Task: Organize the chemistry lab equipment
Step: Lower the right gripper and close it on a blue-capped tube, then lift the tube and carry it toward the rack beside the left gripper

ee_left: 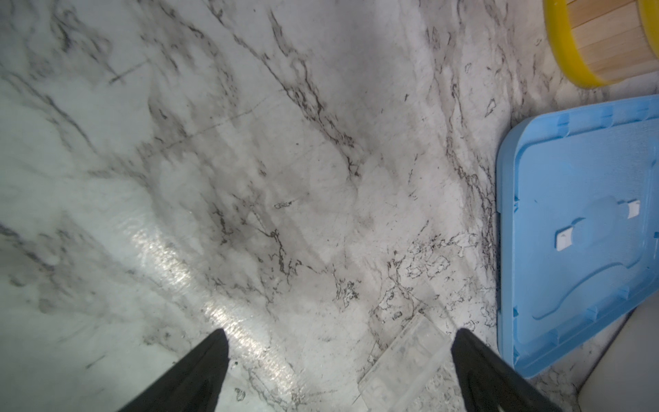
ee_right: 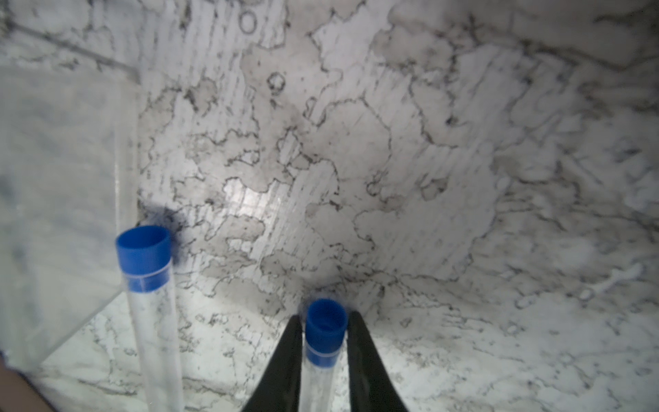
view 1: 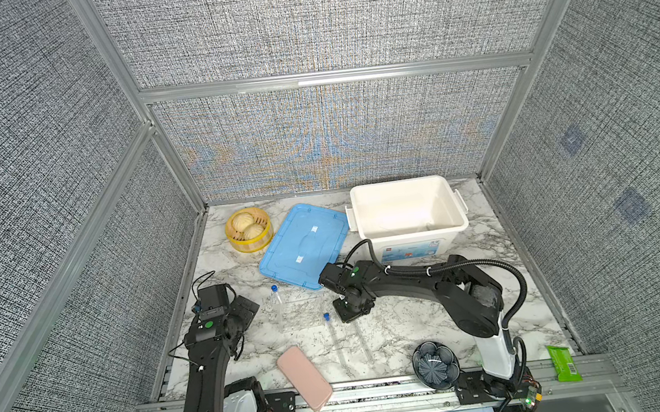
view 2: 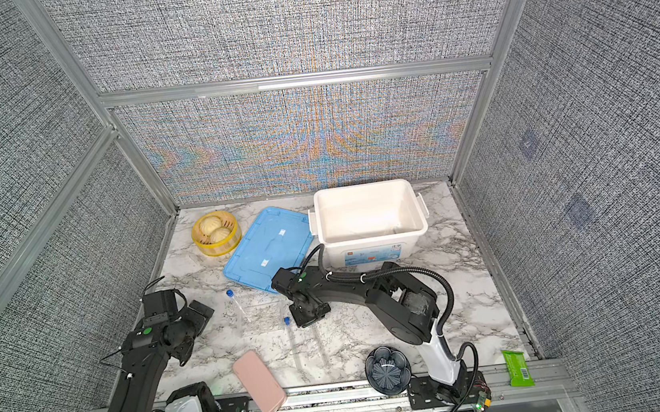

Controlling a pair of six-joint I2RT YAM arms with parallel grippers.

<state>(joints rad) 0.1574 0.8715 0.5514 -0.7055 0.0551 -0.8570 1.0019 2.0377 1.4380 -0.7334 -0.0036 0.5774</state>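
Observation:
Three long clear tubes with blue caps lie on the marble table. My right gripper (view 1: 351,317) (ee_right: 325,321) is shut on the cap end of one tube (ee_right: 325,331), whose clear body (view 1: 364,343) runs toward the front edge. A second tube (view 1: 333,336) (ee_right: 149,285) lies just left of it, parallel. The third tube (view 1: 276,300) lies further left, beside the clear plastic rack (view 1: 302,312) (ee_right: 60,199). My left gripper (view 1: 247,307) (ee_left: 340,333) hovers open left of the third tube, holding nothing. A clear plastic piece (ee_left: 403,360) shows near one of its fingers.
An open white bin (view 1: 407,245) stands at the back right, with its blue lid (view 1: 303,245) flat beside it. A yellow steamer basket (view 1: 249,230) is back left. A pink case (view 1: 304,378), a dark flower-shaped bowl (view 1: 435,365) and a green packet (view 1: 563,363) line the front edge.

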